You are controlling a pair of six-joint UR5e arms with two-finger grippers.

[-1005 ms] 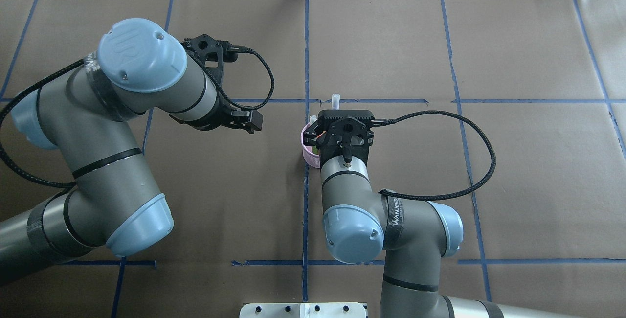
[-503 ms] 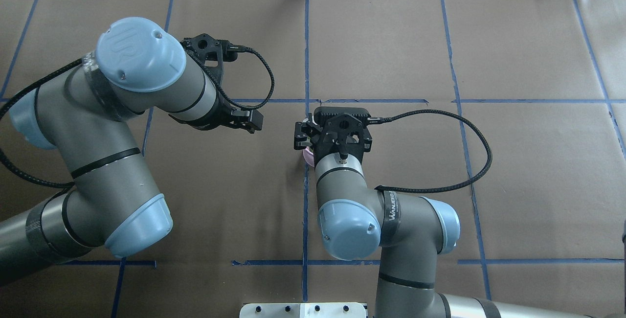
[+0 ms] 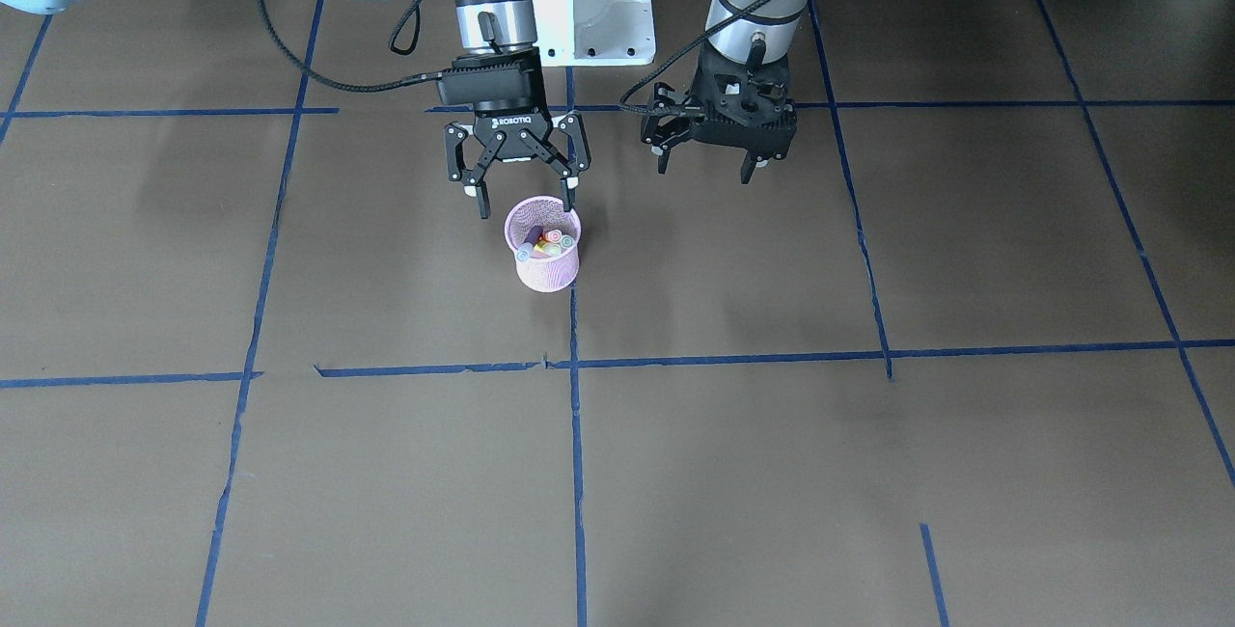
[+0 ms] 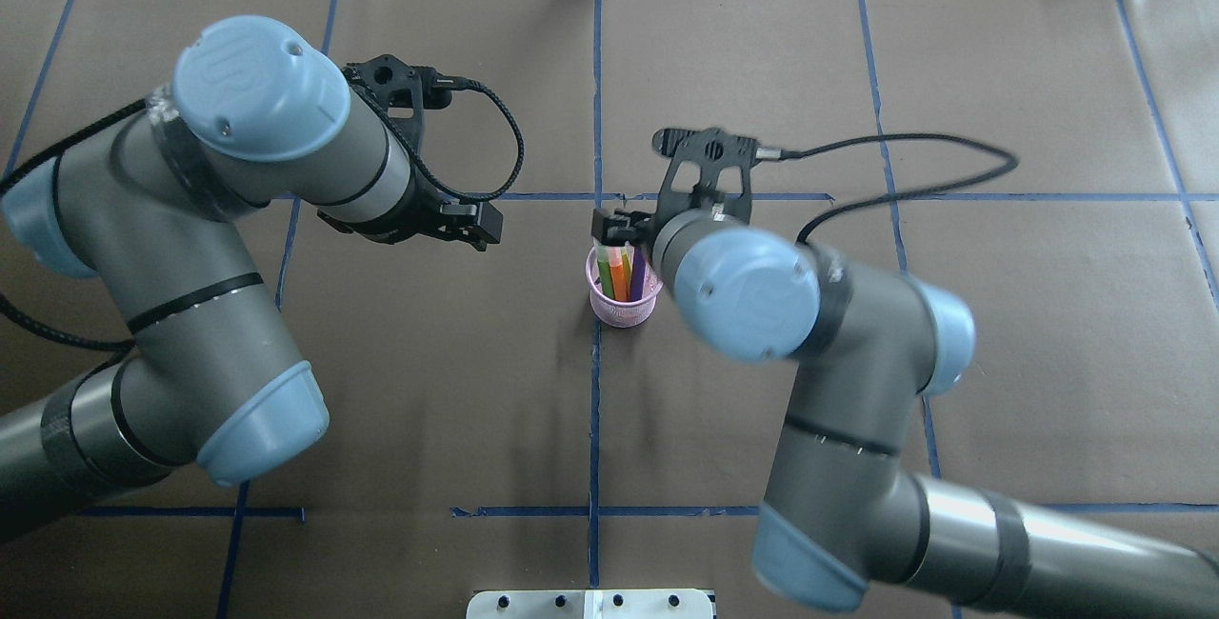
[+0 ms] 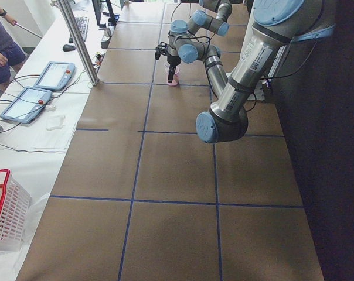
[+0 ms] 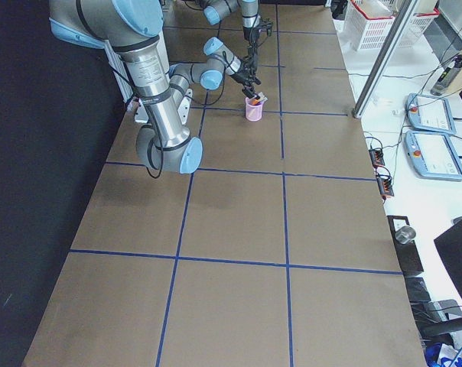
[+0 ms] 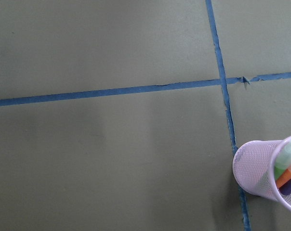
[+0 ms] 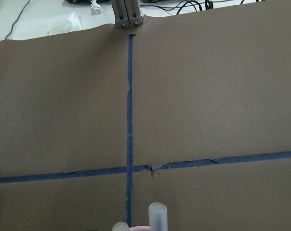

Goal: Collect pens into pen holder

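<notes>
The pen holder is a small pink mesh cup standing upright at a crossing of blue tape lines. Several pens stand in it: green, orange, purple and yellow, with pale caps. My right gripper hangs open just above the cup's rim on the robot's side, with nothing between its fingers. In the overhead view the right gripper is mostly hidden by its arm. My left gripper is open and empty, off to the side of the cup. The left wrist view shows the cup at its lower right.
Blue tape lines divide the brown table cover into squares. The white robot base plate lies behind the grippers. Beyond the far edge are a metal post, two tablets, a red-rimmed basket and a person.
The right arm has swung its elbow out and its gripper has opened and turned above the cup, so the cup and pens now show. The left arm shifted slightly.
</notes>
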